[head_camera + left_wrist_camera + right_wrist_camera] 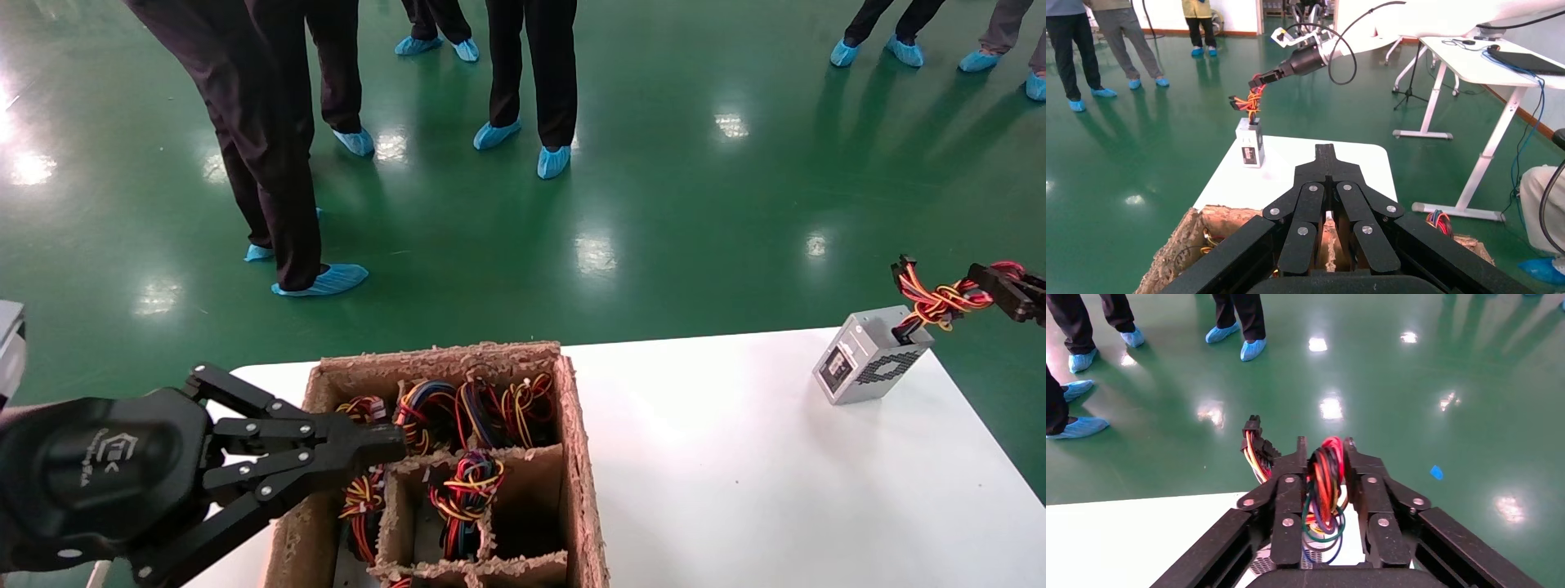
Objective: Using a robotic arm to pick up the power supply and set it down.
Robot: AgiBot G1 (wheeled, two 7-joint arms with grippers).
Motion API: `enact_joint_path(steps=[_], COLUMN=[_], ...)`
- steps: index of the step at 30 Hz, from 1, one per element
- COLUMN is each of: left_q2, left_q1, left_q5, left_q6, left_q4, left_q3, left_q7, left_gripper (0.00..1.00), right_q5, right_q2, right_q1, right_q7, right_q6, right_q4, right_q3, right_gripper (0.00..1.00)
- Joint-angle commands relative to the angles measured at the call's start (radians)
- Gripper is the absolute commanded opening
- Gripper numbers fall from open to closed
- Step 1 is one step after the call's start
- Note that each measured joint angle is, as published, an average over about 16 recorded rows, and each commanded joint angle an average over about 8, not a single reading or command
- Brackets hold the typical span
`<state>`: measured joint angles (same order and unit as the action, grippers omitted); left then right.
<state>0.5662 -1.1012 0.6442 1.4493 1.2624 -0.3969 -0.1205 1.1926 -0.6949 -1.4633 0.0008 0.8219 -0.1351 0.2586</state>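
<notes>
- Nearest the head camera, the left hand (384, 447) hangs clenched and empty over the brown crate (584, 490) at the counter's (735, 490) near-left edge.
- Right hand (1001, 287) grips the wire bundle (940, 300) above the far-right corner.
- Directly below it, the power supply (868, 356) stands upright, flat on its base.
- The left wrist view shows the box (1250, 142) standing upright on the table.

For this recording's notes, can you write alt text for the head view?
The right gripper pinches the wire bundle of the power supply at the white table's far right corner. The left gripper, fingers together, hovers over the brown crate.
</notes>
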Motion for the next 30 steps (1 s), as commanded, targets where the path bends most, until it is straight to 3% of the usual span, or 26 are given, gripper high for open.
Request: enact_joint_path(steps=[1, 30], left_q2=[0.0, 0.0], left_q1=[0.0, 0.0], left_q5=[0.0, 0.0], left_q6=[0.0, 0.0], left_q4=[0.0, 0.0], left_q3=[0.0, 0.0], left_q7=[0.0, 0.0], left_gripper=[0.0, 0.0], right_q5=[0.001, 0.005], right_q2=[0.001, 0.015], right_q1=[0.001, 0.04], right_q7=[0.003, 0.093], right_q6=[0.001, 0.031], right_q4=[-0.001, -0.079], right_q3=[0.001, 0.009], right_gripper=[1.0, 1.0])
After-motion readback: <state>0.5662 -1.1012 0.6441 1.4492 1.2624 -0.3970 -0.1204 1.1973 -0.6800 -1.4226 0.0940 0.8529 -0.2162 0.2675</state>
